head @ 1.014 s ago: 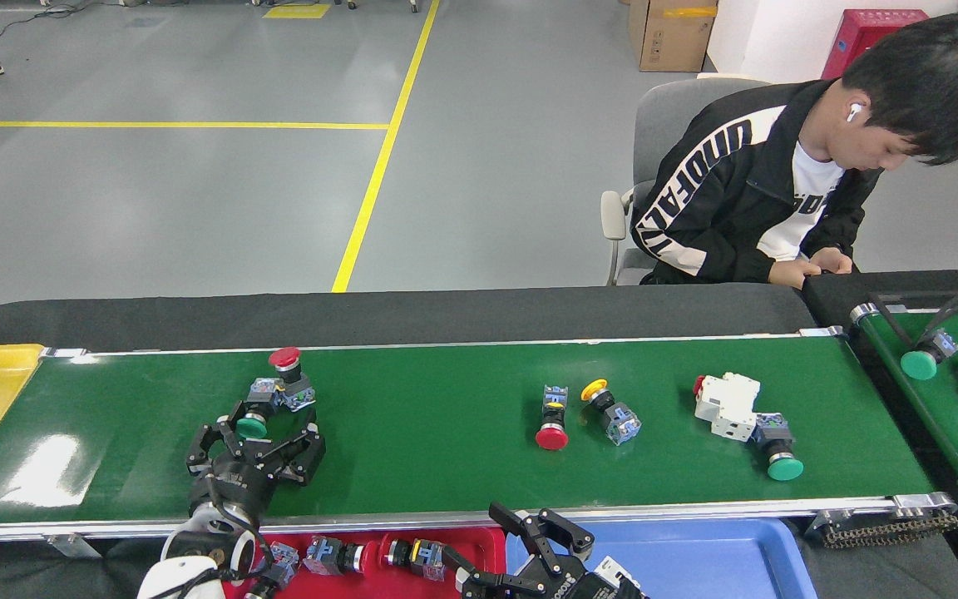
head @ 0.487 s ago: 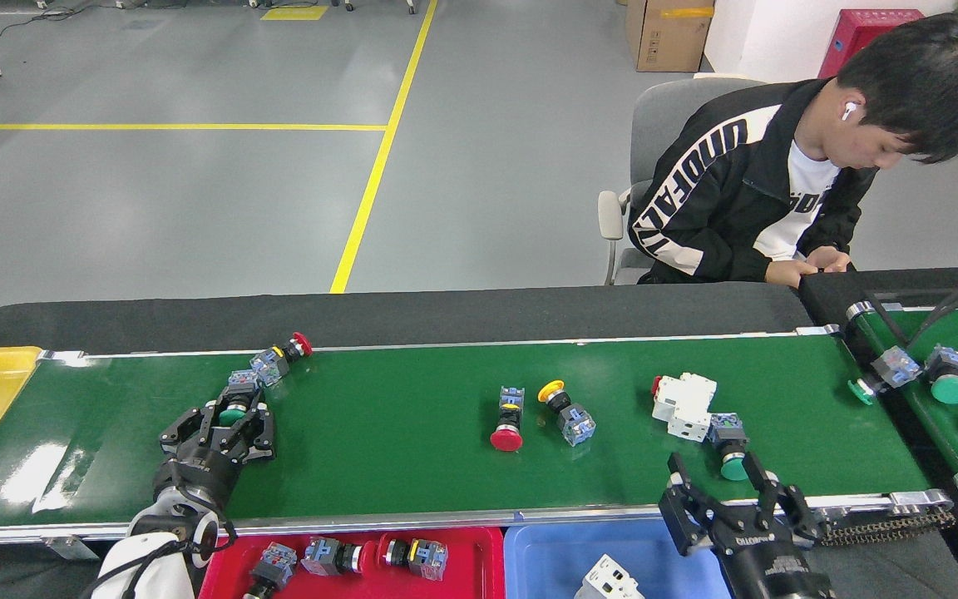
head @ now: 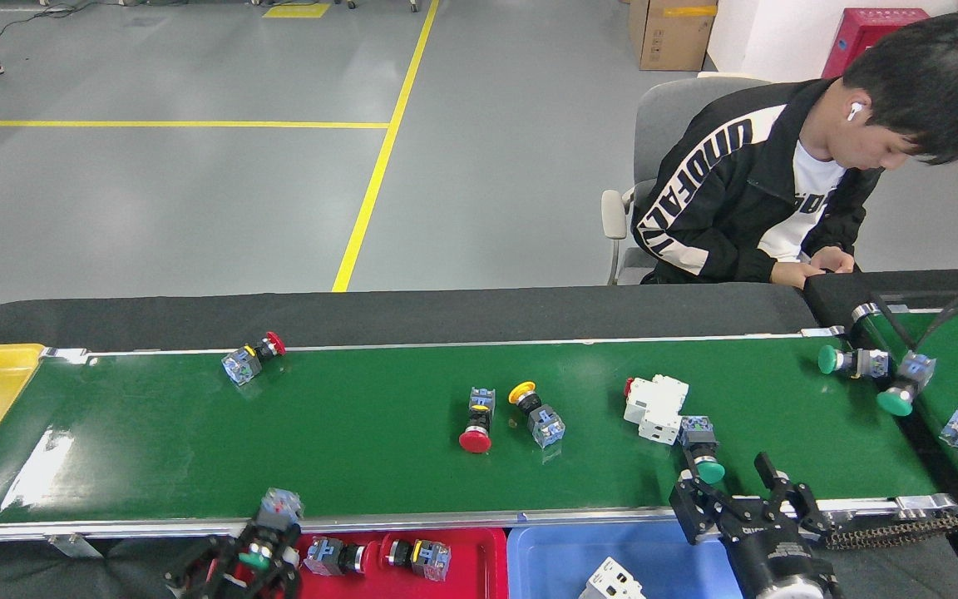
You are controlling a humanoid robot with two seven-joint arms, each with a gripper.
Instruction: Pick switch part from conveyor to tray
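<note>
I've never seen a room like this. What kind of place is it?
Probably a factory or workshop floor. A long green conveyor carries switch parts, sorting trays sit at its near edge, and yellow lines mark the grey floor.

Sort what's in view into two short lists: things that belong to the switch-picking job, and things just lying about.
Job:
conveyor
red-capped switch
yellow-capped switch
green-capped switch
red tray
blue tray
left pincer, shut on a green switch
right pincer, open

Lying about:
cardboard box
red bin
grey chair
</note>
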